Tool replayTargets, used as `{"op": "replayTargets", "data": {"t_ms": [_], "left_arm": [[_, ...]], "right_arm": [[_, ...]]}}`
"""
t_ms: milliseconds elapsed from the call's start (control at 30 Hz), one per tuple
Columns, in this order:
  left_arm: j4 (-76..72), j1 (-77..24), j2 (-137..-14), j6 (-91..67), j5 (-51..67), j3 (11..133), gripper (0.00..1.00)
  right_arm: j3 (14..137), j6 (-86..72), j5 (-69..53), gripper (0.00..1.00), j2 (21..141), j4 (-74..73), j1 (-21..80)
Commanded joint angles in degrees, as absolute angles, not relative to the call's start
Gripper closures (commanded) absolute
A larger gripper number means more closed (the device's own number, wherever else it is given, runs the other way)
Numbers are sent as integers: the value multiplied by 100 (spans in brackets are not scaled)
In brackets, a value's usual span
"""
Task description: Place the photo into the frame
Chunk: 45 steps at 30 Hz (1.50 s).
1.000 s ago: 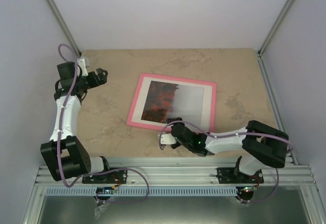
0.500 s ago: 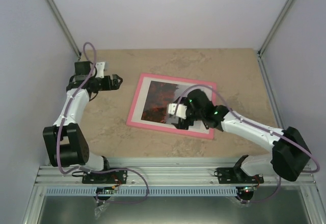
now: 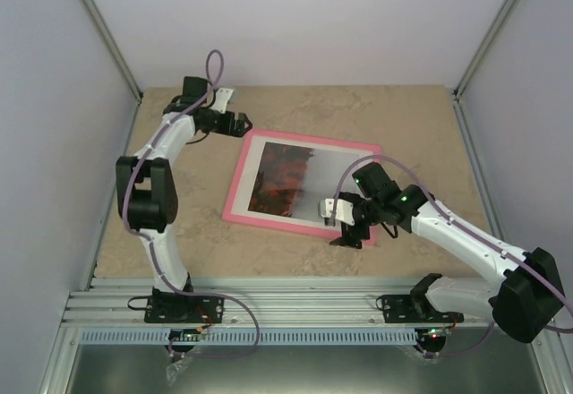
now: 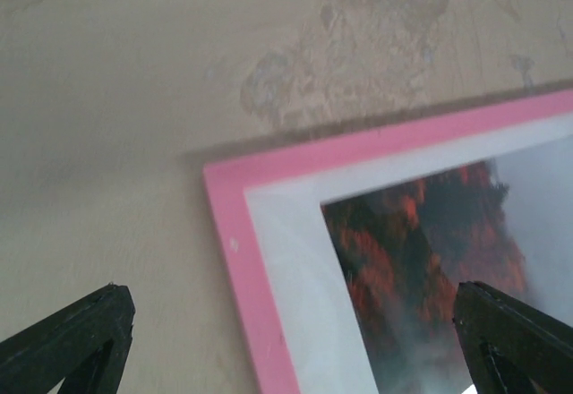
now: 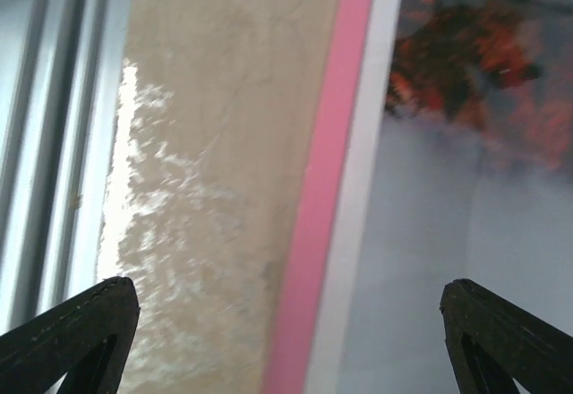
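Note:
The pink frame [image 3: 235, 188] lies flat in the middle of the table. The photo [image 3: 291, 177], red-orange and dark at the left and grey-white at the right, lies inside it within a white border. My left gripper [image 3: 240, 124] is open and empty, just above the frame's far left corner [image 4: 235, 233]; the photo [image 4: 421, 251] shows between its fingers. My right gripper [image 3: 347, 231] is open and empty over the frame's near edge [image 5: 327, 206], with the misty part of the photo [image 5: 466, 170] below it.
The tabletop is beige stone pattern [image 3: 179, 206], with grey walls on three sides. A metal rail [image 3: 304, 300] runs along the near edge, close to my right gripper; it also shows in the right wrist view [image 5: 45, 98].
My left arm has swung from the table's left side to the frame's far left corner. My right gripper has risen and moved a little to the right, over the frame's near edge.

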State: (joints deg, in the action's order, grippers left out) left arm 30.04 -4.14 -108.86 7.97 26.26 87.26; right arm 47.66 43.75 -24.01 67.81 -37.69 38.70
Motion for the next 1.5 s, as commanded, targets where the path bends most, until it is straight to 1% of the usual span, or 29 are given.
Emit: {"op": "replayTargets", "data": {"t_ms": [0,67,167,367,633,867,967,1067,1300,1467], "left_arm": [[3183,-575,-11633,771,2947,9747,1],[3266,-674,-12063,718,2978,10286,1],[3255,-772,-12539,641,3020,10836,1],[3369,-1040,-13370,459,3076,11732,1],[3358,-1307,-14013,450,2888,12155,1],[3587,-1318,-14558,593,2759,12698,1],[3863,-1318,-14515,771,2865,12665,1],[4172,-1318,-14295,1165,2952,12383,1],[4386,-1310,-13496,1924,2773,11174,2],[4418,-1301,-12958,2080,3038,10399,5]], "right_arm": [[4574,4860,-2675,8,6776,-4551,3858],[4504,4952,-2703,12,6796,-4622,3870],[4461,5009,-2954,20,6876,-4741,3918],[4279,5016,-3019,32,7427,-4741,4420],[4315,4889,-2964,33,8268,-4434,4852],[4311,4721,-2497,32,8810,-4064,4702],[4432,4644,-2510,32,8937,-4076,4391],[4485,4606,-2438,31,9035,-4086,4047],[4591,4619,-2321,30,9184,-4081,3382],[4746,4610,-2231,30,9299,-4020,2813]]}}
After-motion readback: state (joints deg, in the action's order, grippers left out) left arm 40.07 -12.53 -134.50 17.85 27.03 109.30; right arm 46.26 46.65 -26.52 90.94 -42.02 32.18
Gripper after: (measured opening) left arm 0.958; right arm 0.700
